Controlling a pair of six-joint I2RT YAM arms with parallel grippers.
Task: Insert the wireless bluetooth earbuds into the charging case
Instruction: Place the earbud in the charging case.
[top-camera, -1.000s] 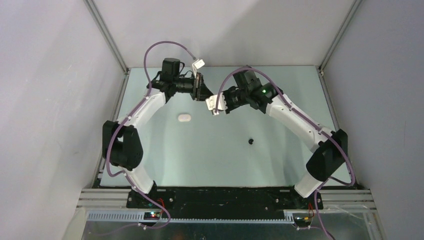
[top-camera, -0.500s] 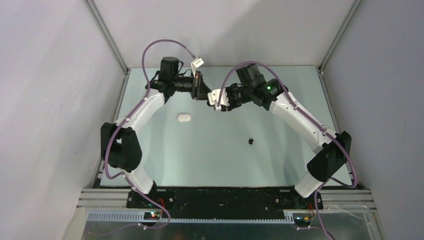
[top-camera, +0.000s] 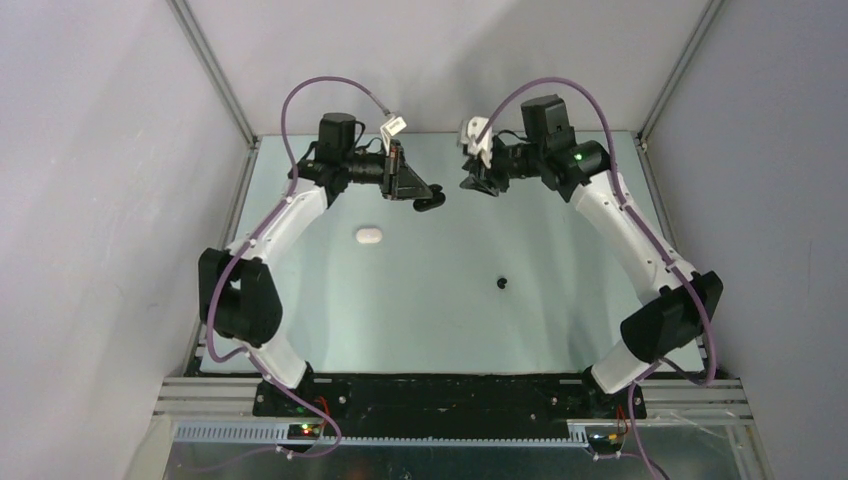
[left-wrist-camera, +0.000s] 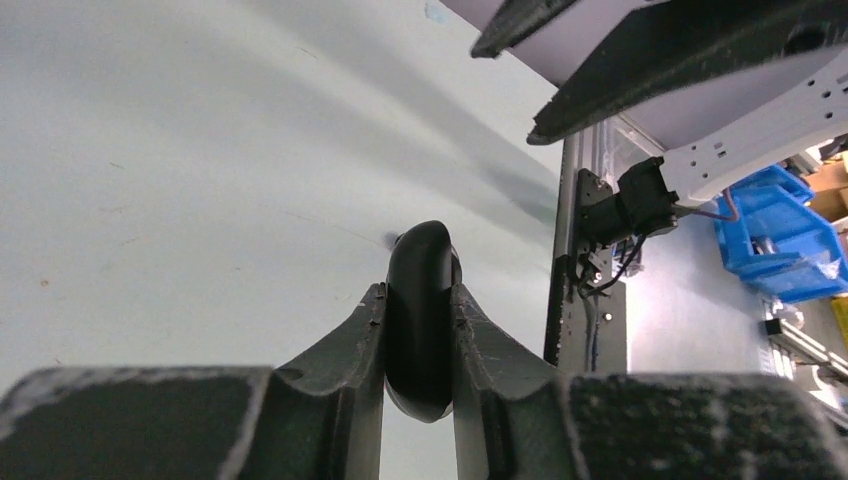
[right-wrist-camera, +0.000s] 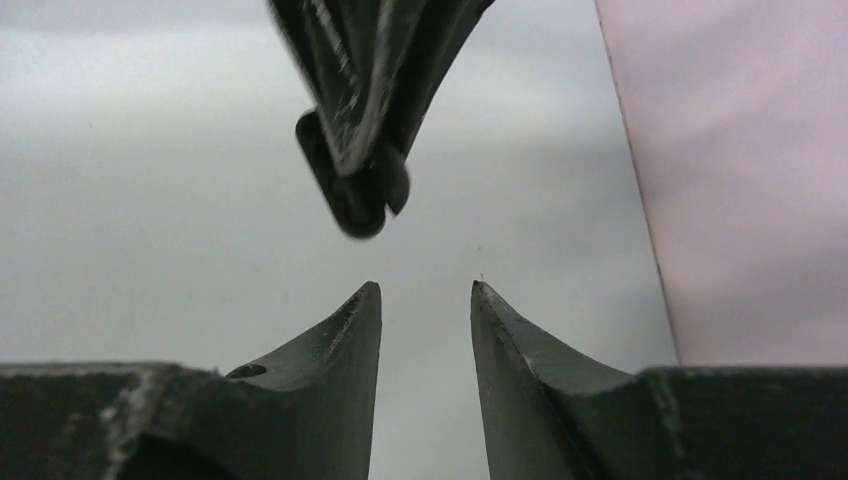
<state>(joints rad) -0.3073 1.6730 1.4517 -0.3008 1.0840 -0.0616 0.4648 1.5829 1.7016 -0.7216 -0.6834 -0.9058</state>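
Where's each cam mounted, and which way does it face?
Top: above and behind the bases, looking down at the table; both arms show.
Left wrist: along its own fingers, clamped on the black case, toward the right gripper.
Right wrist: between its own open fingers, toward the left gripper.
Shared: both wrist views show the case.

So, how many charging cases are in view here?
2: a black case clamped in the left hand, and a white case lying on the table. Others may be hidden.
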